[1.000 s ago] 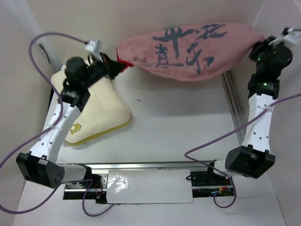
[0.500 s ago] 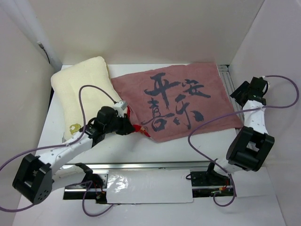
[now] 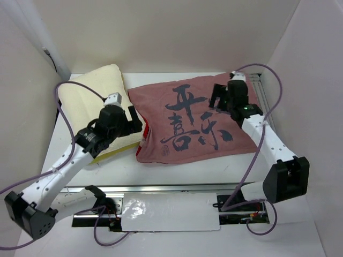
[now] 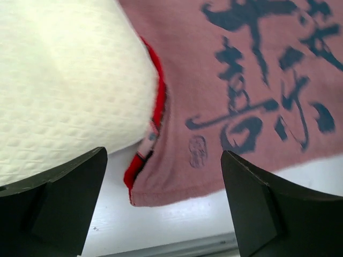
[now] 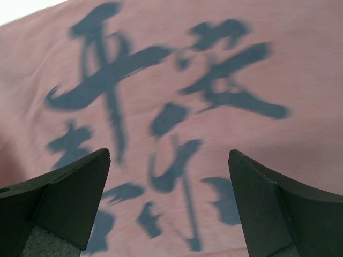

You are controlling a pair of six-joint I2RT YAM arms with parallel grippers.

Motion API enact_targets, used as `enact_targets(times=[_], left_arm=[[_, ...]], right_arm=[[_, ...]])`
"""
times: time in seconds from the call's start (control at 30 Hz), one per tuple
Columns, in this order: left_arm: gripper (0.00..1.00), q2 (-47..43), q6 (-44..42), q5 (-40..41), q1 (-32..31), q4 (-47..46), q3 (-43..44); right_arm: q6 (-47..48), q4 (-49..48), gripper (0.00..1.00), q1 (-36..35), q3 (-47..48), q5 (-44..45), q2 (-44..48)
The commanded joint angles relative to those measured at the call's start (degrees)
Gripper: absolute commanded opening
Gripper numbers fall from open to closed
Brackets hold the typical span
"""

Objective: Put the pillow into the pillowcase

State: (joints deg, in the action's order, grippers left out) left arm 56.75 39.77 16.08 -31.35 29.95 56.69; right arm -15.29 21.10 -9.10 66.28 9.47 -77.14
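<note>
Pillowcase (image 3: 198,126) no longer held up, lies flat on counter (image 3: 182,170).
Left end effector (image 4: 163,179) and right end effector (image 5: 169,160) gape wide, empty, above it; pillow (image 3: 91,91) beside left, uninserted.

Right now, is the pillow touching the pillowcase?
Touching. The left wrist view shows the pillow overlapping the red hem of the pillowcase, with no gap between them.

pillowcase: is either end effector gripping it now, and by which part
Nothing is held. The left end effector and the right end effector are both open, and the pillowcase lies flat beneath them, ungripped.
</note>
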Motion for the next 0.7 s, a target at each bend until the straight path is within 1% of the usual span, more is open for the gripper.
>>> enact_targets(times=[0.0, 0.07, 0.1, 0.13, 0.17, 0.2, 0.23, 0.37, 0.43, 0.47, 0.5, 0.53, 0.57, 0.6, 0.63, 0.67], left_arm=[[1.0, 5.9, 3.47, 7.57, 3.05, 5.9, 4.3], [1.0, 11.15, 2.78, 8.61, 4.45, 7.21, 6.49], [1.0, 12.67, 3.9, 10.27, 4.46, 10.09, 7.03], [1.0, 14.16, 4.7, 11.68, 6.03, 10.99, 7.03], [1.0, 16.53, 4.7, 11.7, 7.09, 11.0, 7.03], [1.0, 17.59, 5.31, 11.0, 8.14, 11.61, 6.51], [1.0, 18.56, 5.32, 10.04, 10.06, 11.62, 6.51], [1.0, 22.08, 6.46, 10.03, 11.75, 10.39, 2.91], [1.0, 24.28, 5.85, 8.98, 13.59, 9.07, 2.29], [1.0, 24.98, 4.98, 6.97, 13.6, 7.94, 1.51], [1.0, 25.68, 4.97, 6.95, 14.21, 7.23, 0.45], [0.99, 27.26, 4.97, 6.95, 14.22, 6.44, -0.34], [0.94, 28.05, 4.45, 6.43, 14.91, 5.91, -0.87], [0.84, 29.02, 4.44, 6.42, 14.92, 5.9, -1.57], [0.62, 29.9, 3.66, 5.82, 15.61, 5.9, -1.58], [0.01, 30.52, 3.65, 5.81, 15.62, 5.9, -1.58]], right_arm=[[0.79, -3.26, 0.98, -8.35, -2.19, 0.47, 0.07], [0.79, -3.88, 0.96, -12.23, -3.87, -1.2, -1.25], [0.79, -4.49, 0.95, -16.08, -5.79, -1.21, -1.25], [0.79, -4.49, 0.95, -17.95, -6.86, -1.21, -1.86], [0.79, -5.54, 0.95, -19.71, -8.09, -1.21, -2.39], [0.26, -7.2, 0.95, -22.68, -10.19, 0.79, -2.4], [0.26, -7.91, 0.95, -23.76, -10.82, 0.81, -3.44], [-0.27, -7.92, 0.95, -28.15, -10.83, 3.43, -9.14], [-0.27, -7.31, 0.95, -30.18, -9.77, 4.14, -11.26], [-0.27, -7.3, 0.95, -30.79, -9.07, 4.15, -12.93], [-0.27, -7.83, 0.94, -31.41, -9.06, 4.15, -13.55], [-0.27, -8.44, 0.94, -32.46, -9.06, 4.15, -14.08], [-0.27, -8.97, 0.94, -32.47, -9.59, 4.15, -14.61], [-0.27, -9.5, 0.94, -33.08, -9.59, 3.63, -15.66], [-0.88, -9.5, 0.94, -33.08, -10.11, 3.62, -16.19], [-0.88, -8.81, 0.94, -33.08, -10.12, 3.62, -16.72]])
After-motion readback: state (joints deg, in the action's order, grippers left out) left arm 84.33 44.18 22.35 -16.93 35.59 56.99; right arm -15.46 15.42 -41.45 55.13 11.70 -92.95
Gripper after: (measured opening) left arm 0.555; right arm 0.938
